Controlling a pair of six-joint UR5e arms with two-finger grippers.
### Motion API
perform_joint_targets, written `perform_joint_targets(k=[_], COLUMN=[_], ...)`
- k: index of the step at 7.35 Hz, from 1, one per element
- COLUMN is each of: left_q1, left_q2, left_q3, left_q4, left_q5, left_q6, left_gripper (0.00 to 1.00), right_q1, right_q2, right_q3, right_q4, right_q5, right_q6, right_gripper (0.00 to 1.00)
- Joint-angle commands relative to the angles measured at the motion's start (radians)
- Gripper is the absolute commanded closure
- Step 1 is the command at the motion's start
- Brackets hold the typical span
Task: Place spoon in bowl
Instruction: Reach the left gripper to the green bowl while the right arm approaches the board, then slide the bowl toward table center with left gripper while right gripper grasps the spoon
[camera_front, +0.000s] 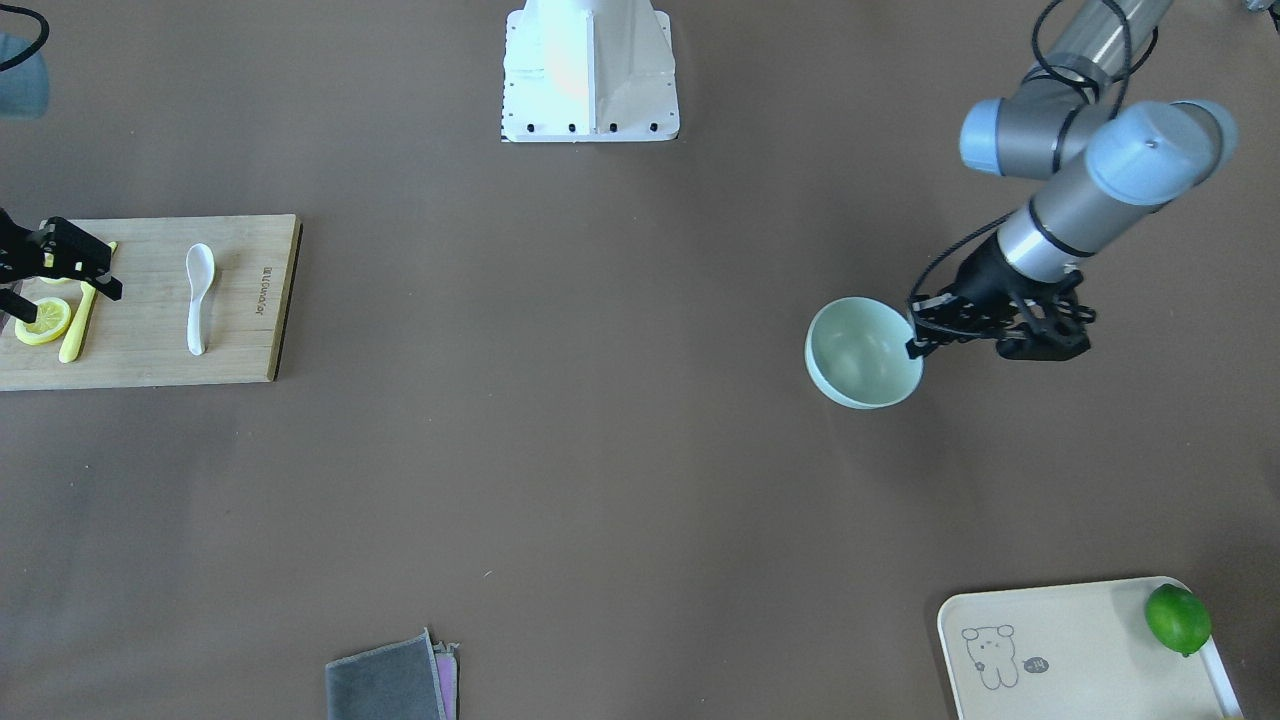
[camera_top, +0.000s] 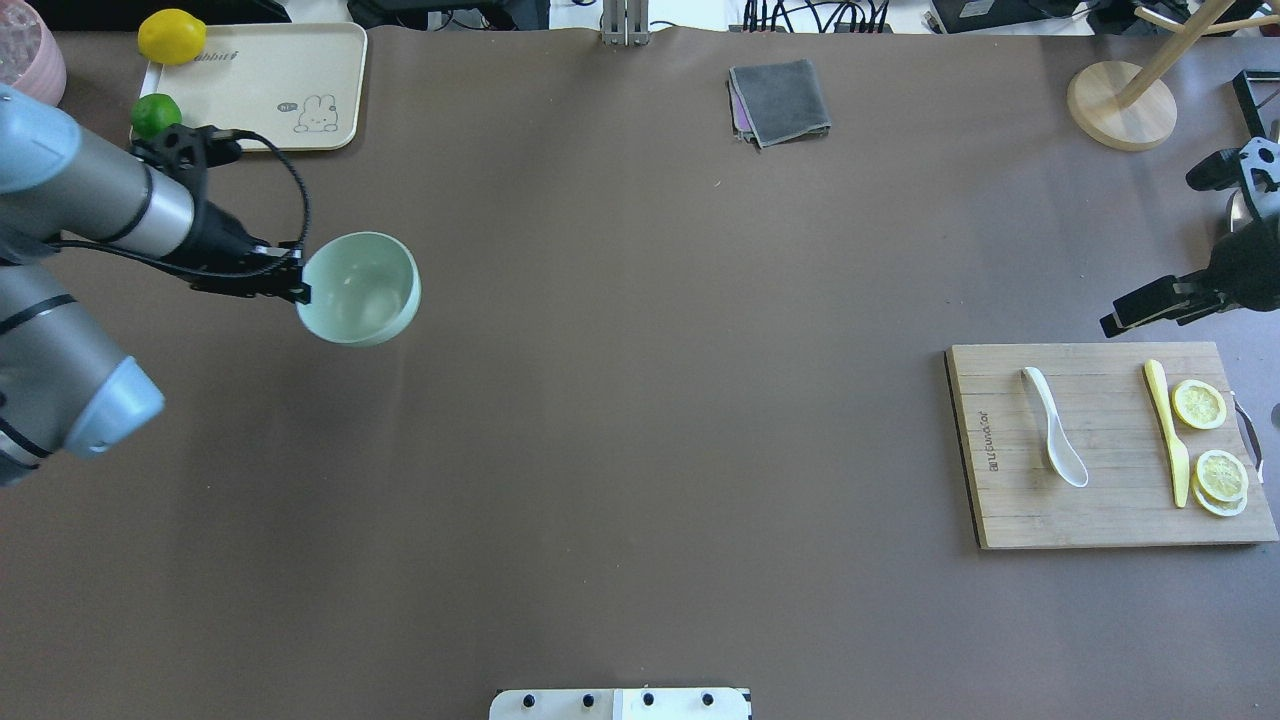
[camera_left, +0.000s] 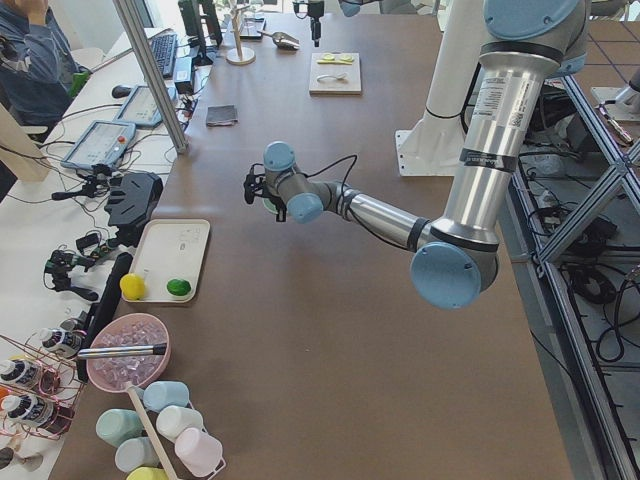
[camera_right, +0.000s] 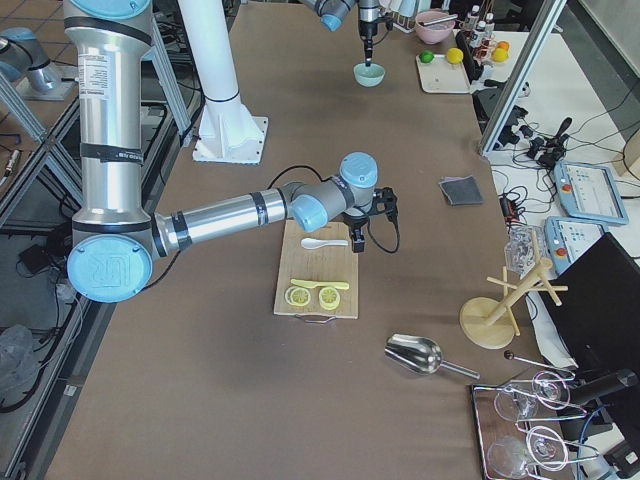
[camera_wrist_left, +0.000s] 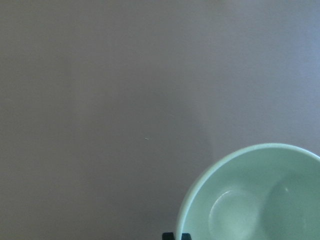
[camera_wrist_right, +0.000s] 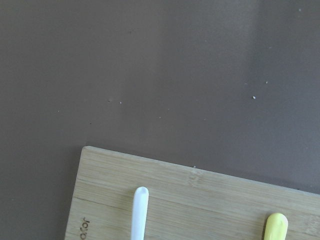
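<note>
The pale mint-green bowl (camera_top: 360, 288) is over the robot's left side of the brown table, empty. It also shows in the front view (camera_front: 862, 352) and the left wrist view (camera_wrist_left: 260, 200). My left gripper (camera_top: 300, 290) is shut on its rim. The bowl hangs above the table. The white spoon (camera_top: 1052, 428) lies on a wooden cutting board (camera_top: 1100, 510) at the right, also seen from the front (camera_front: 198, 300). My right gripper (camera_front: 72, 303) is open and empty, above the board's far edge near the knife.
A yellow knife (camera_top: 1168, 430) and lemon slices (camera_top: 1198, 404) lie on the board beside the spoon. A cream tray (camera_top: 270, 80) with a lime and a lemon stands far left. A grey cloth (camera_top: 780, 100) and a wooden stand (camera_top: 1120, 105) are at the far edge.
</note>
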Motion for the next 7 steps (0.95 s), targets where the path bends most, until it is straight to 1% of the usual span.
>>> perform_joint_targets(k=[1, 2, 3, 4, 5, 7], left_q1=[0.184, 0.259, 0.309, 0.340, 0.385, 0.423], left_q2=[-0.202, -0.230, -0.256, -0.261, -0.273, -0.284], left_q3=[-0.021, -0.020, -0.017, -0.014, -0.014, -0.009], left_q4=[0.210, 0.224, 0.226, 0.226, 0.227, 0.227], left_q5=[0.182, 0.265, 0.313, 0.319, 0.372, 0.394], left_q6=[-0.182, -0.221, -0.246, -0.275, -0.292, -0.301], left_gripper=[1.00, 1.00, 1.00, 1.00, 1.00, 1.00], right_q1=[-0.111, -0.151, -0.182, -0.187, -0.197, -0.251], right_q2=[-0.002, -0.007, -0.010, -0.014, -0.023, -0.027], right_q3=[0.046, 0.051, 0.048, 0.042, 0.040, 0.036], right_q4=[0.000, 0.000, 0.000, -0.002, -0.002, -0.002], right_q5=[-0.078, -0.118, -0.157, -0.156, -0.152, -0.158], right_q6=[0.095, 0.108, 0.116, 0.122, 0.174, 0.250], right_gripper=[0.03, 0.04, 0.06, 0.08, 0.08, 0.09])
